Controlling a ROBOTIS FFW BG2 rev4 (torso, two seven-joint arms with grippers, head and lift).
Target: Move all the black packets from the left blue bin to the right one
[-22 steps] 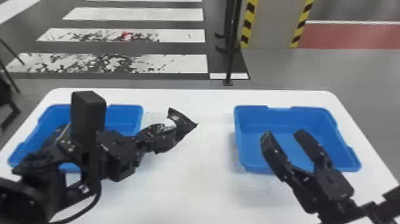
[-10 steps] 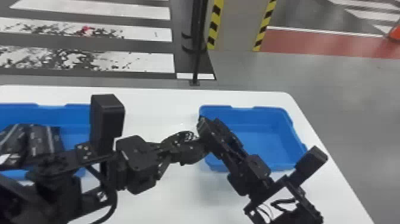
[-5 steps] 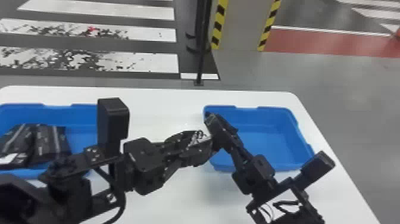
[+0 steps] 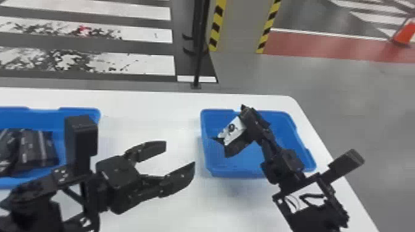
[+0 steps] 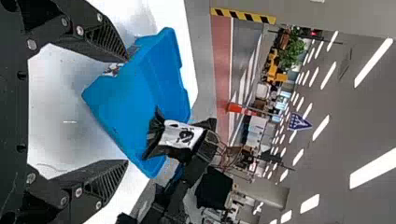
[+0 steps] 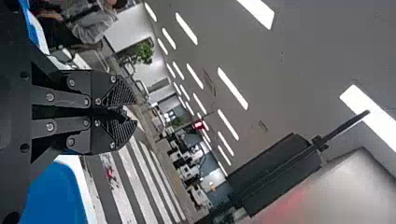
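Note:
My left gripper (image 4: 180, 155) stands open over the table between the bins; in the left wrist view the left gripper (image 5: 123, 112) has nothing between its fingers. Over the right blue bin (image 4: 234, 171), my right gripper (image 4: 247, 115) is shut on a black packet (image 4: 236, 148) with a white label. That black packet (image 5: 180, 137) also hangs in front of the right bin (image 5: 135, 98) in the left wrist view. The right gripper's closed fingertips (image 6: 126, 112) appear in the right wrist view. Several black packets (image 4: 34, 148) lie in the left blue bin (image 4: 83, 112).
Both bins stand on the white table (image 4: 148, 101), whose right edge slopes down past the right bin. Behind the table rises a dark pole (image 4: 200, 46). An orange cone (image 4: 404, 32) stands on the floor at the far right.
The grippers, close together before, are now apart. My left one has opened and lies farther left; the right one holds the packet over the right bin.

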